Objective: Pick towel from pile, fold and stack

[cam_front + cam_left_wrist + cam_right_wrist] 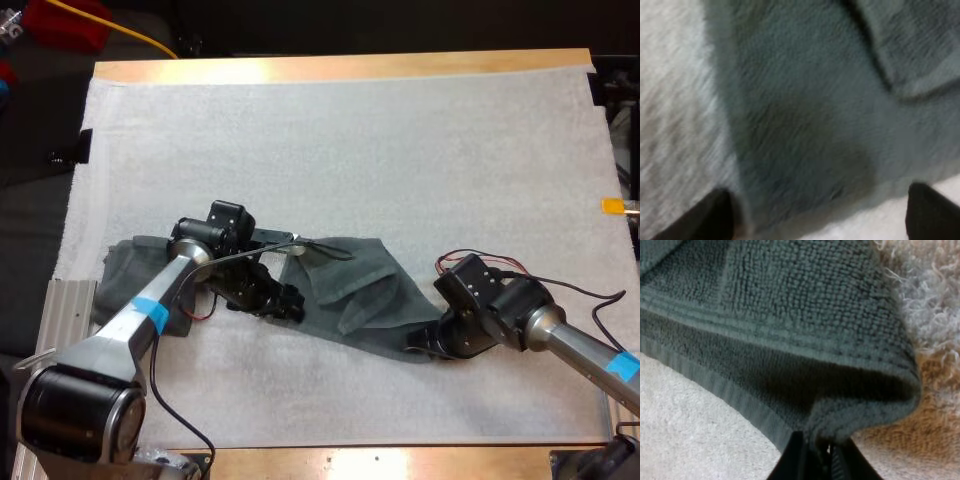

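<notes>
The grey-green towel lies spread out in the middle of the white mat on the bench. It has some folds and bumps in it.

The right pincer is at the towel's near right corner. In the right wrist view it is squeezed tight on the hem there, and the cloth curls over just above it. The left pincer is low over the towel's left part. In the left wrist view its fingers stand wide apart with nothing in them, and the towel's edge runs between them.

The towel looks soft, floppy and light. I think it will droop and bunch up when lifted. It is fuzzy, so it should not slip much. The corners and the thick hem look like the best places to hold. With one corner held the rest will sag, so the left pincer should take another corner on the near edge.
</notes>
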`<state>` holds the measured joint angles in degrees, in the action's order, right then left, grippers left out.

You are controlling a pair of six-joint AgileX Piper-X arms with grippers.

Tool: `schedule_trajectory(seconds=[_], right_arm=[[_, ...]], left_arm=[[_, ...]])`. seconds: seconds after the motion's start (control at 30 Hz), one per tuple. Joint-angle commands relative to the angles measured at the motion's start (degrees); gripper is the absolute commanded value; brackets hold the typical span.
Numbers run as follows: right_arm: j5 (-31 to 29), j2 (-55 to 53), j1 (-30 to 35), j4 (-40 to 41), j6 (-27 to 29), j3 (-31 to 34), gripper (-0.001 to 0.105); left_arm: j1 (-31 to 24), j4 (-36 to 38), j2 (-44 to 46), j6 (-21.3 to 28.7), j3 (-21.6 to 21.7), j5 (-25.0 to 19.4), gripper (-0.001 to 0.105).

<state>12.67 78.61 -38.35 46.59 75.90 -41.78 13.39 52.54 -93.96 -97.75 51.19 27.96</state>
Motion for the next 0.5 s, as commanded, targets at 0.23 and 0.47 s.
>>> schedule_trajectory(seconds=[0.23,0.47], right_arm=[[0.25,-0.5,0.06,0.07,-0.07,-0.08,0.001],[0.25,-0.5,0.06,0.07,-0.26,-0.08,0.001]], left_arm=[[0.2,0.49,-4.16,-0.13,0.04,5.38,0.069],[0.2,0.63,-5.23,-0.5,0.04,5.38,0.046]])
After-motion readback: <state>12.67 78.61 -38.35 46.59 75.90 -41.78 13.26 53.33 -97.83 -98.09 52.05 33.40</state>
